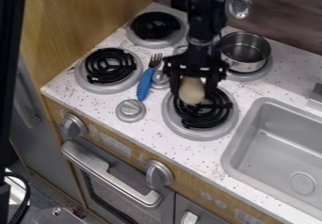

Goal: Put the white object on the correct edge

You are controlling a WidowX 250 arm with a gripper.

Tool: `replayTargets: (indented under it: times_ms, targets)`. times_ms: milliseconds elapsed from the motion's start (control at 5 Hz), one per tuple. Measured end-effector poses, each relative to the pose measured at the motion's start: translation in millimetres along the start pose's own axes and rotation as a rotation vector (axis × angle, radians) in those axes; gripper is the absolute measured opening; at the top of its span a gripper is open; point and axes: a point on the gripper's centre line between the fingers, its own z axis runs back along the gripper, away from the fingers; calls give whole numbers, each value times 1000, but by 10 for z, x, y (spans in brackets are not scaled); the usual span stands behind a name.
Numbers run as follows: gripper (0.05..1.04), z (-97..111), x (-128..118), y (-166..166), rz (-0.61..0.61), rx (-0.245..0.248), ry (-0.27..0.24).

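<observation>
Off-white bulb-shaped obj (192, 92) is btwn the 2 fingers of our gripper (192, 92), parted approx its width & seemingly gripping it, above the front-right coil burner (211, 118), so we'd call pickup done, w/ placing & release at the correct edge left.

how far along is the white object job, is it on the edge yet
The pickup looks done: the white object sits between the fingers of the end effector. In hand now is carrying or placing it, at the burner beside the sink. Setting it on an edge and letting go seem left; which edge is correct, I can't tell.
</observation>
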Motion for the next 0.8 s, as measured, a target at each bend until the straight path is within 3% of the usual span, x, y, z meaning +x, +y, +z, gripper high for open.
replayTargets:
  times_ms: [200, 400, 800]
  targets:
    - [896, -15, -71, -62, -24, -14, 30]
    - [896, -169, -161, -94, -26, -11, 82]
    - [925, -250, -135, -205, -47, -17, 112]
